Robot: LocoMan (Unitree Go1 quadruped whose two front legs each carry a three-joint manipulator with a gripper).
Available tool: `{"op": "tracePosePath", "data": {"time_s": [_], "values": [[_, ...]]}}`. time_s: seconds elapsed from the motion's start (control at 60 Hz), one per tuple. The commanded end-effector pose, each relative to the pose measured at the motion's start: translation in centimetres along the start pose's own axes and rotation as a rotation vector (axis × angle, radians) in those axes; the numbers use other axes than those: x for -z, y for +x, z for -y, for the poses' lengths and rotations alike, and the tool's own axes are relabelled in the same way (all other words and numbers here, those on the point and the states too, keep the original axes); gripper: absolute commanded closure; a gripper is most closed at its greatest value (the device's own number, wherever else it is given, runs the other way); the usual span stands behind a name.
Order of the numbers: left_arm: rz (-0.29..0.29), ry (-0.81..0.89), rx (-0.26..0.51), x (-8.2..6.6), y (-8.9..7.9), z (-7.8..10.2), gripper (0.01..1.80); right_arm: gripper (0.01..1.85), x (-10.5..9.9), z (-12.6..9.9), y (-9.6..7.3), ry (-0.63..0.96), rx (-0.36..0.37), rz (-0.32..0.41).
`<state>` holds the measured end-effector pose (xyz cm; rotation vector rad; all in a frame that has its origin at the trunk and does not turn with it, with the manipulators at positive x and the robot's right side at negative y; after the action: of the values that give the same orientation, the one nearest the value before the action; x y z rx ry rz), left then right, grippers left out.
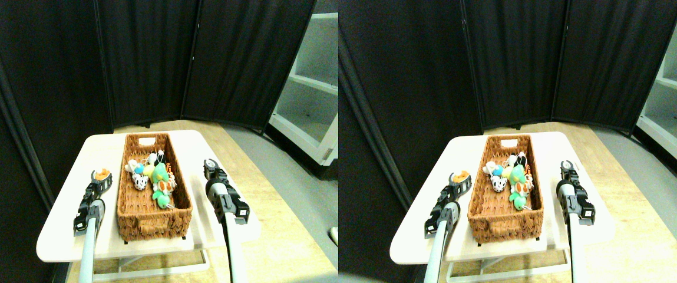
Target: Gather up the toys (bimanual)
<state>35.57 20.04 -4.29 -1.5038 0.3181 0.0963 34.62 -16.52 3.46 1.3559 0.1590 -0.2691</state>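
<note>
A long brown wicker basket lies lengthwise on the white table. Several toys are piled along its middle: a white black-spotted one, a green one, an orange-black striped one and a yellow one. Left of the basket, over the table, my left gripper is shut on a small orange toy. My right gripper hovers over the table just right of the basket, open, with nothing between its fingers.
Black folding screens stand close behind the table. A white shelf unit is at the back right. Wooden floor runs along the table's right side, with a person's shoe at the right edge.
</note>
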Motion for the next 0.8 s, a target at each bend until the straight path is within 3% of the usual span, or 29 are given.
{"op": "tracePosePath", "data": {"time_s": [0.017,0.15,0.417,0.533,0.8], "values": [[0.063,-0.044,0.017,0.2,0.3,0.2,1.80,1.85,0.2,-0.9,0.2,0.006,-0.065,-0.013],[0.097,0.020,0.028,0.2,0.2,1.0,1.80,1.85,0.3,-0.9,0.2,-0.013,-0.073,-0.020],[0.067,0.027,0.051,0.4,-1.1,4.6,1.80,1.85,0.2,-0.7,0.3,-0.006,-0.061,0.004],[0.005,0.071,0.060,1.0,-1.7,6.6,1.80,1.85,0.2,-0.4,0.5,0.032,-0.045,0.013],[-0.070,0.103,0.069,3.5,-3.1,10.7,1.80,1.85,0.2,-0.1,0.8,0.046,-0.039,0.029]]}}
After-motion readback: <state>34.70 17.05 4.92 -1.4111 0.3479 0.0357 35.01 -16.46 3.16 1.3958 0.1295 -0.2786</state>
